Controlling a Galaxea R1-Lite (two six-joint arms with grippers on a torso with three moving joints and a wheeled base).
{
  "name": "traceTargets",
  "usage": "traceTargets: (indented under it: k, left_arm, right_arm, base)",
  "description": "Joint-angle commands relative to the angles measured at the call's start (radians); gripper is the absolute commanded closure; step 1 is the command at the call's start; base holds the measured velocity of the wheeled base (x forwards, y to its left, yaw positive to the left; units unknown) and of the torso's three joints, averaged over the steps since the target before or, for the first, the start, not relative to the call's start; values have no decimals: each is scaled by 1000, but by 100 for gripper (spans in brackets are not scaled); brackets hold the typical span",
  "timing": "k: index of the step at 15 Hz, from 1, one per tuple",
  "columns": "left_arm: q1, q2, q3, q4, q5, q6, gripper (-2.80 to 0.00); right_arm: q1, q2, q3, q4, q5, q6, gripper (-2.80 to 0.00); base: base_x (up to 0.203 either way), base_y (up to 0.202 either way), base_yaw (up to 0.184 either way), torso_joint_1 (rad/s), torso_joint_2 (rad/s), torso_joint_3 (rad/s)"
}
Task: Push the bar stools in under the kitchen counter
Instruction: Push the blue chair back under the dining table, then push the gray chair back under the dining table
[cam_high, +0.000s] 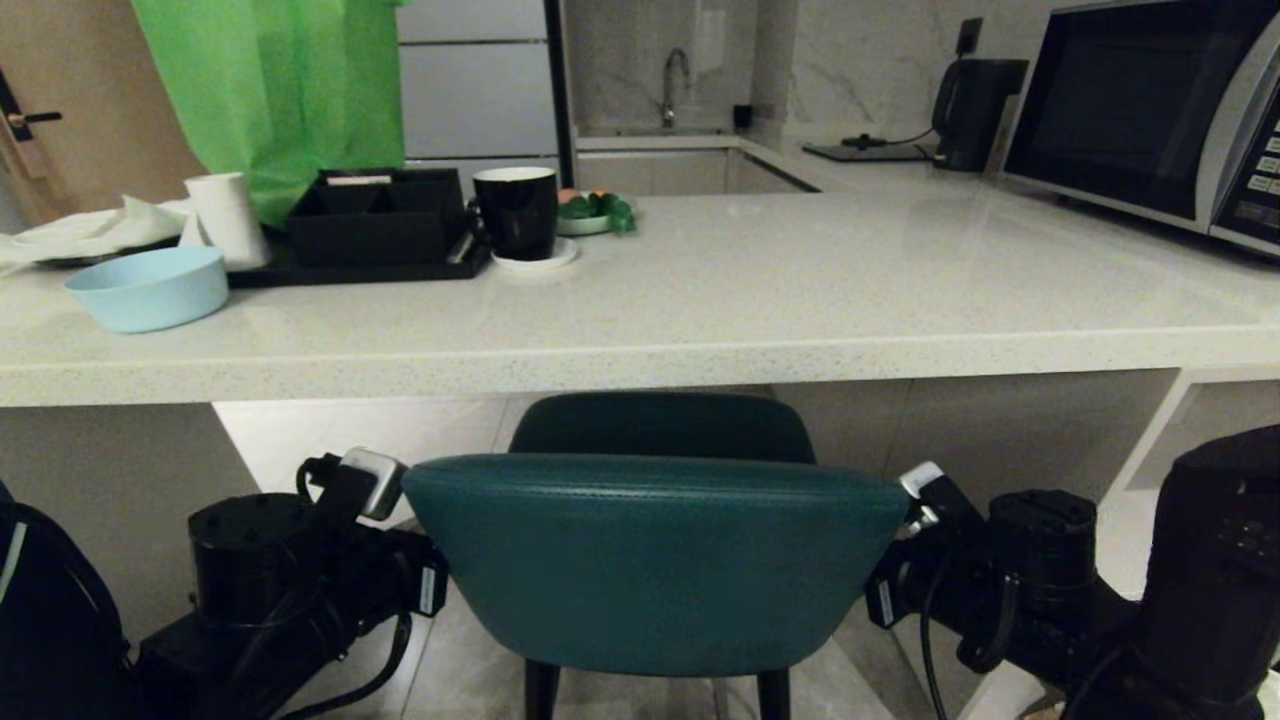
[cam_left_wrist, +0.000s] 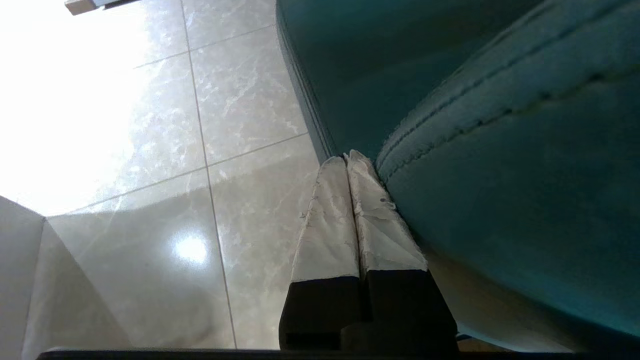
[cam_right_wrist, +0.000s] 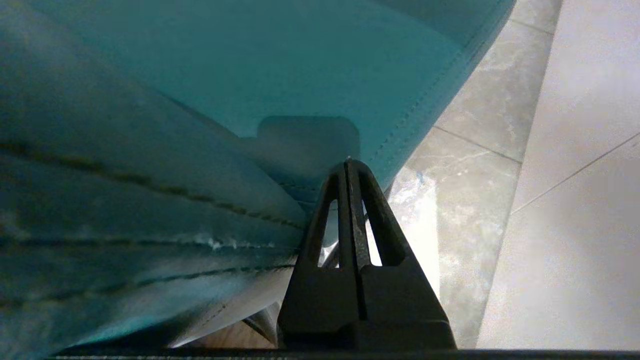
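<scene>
A teal padded bar stool (cam_high: 655, 560) with a curved back stands right in front of me, its seat partly under the edge of the off-white speckled kitchen counter (cam_high: 640, 360). My left gripper (cam_left_wrist: 346, 159) is shut with nothing in it, and its white-taped fingers (cam_left_wrist: 325, 220) lie against the left end of the stool's back (cam_left_wrist: 525, 175). My right gripper (cam_right_wrist: 349, 162) is shut too, empty, and rests against the right end of the back (cam_right_wrist: 150, 200). In the head view both fingertips are hidden behind the backrest; only the wrists (cam_high: 370, 485) show. Only this one stool shows.
On the counter stand a light blue bowl (cam_high: 150, 288), a black tray with an organiser (cam_high: 375, 225), a black mug (cam_high: 515, 212), a microwave (cam_high: 1150, 110) and a kettle (cam_high: 970, 110). A white slab panel (cam_high: 110, 480) flanks the stool's left, white shelving (cam_high: 1190, 420) its right. The floor is glossy tile (cam_left_wrist: 165, 200).
</scene>
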Motion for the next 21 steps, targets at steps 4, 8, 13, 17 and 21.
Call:
traceTargets:
  k: [4, 8, 13, 17, 21]
  left_arm:
    - [158, -20, 29, -182, 7, -7, 0]
    - [313, -123, 45, -185, -28, -96, 0]
    - [358, -185, 117, -185, -133, -110, 0]
    - [357, -350, 157, -184, -91, -109, 0]
    - [363, -689, 122, 71, -47, -109, 0]
  right_arm:
    - [-77, -84, 49, -54, -39, 100, 0]
    - [-225, -111, 92, -58, -25, 111, 0]
    - [-208, -208, 162, -58, 0, 100, 0]
    - [-183, -405, 237, -50, -117, 95, 0]
    - [-177, -682, 287, 63, -292, 46, 0]
  base:
    - [0, 0, 0, 0, 0, 0]
    - [0, 0, 0, 0, 0, 0]
    - [0, 0, 0, 0, 0, 0]
    - [0, 0, 0, 0, 0, 0]
    - [0, 0, 0, 0, 0, 0]
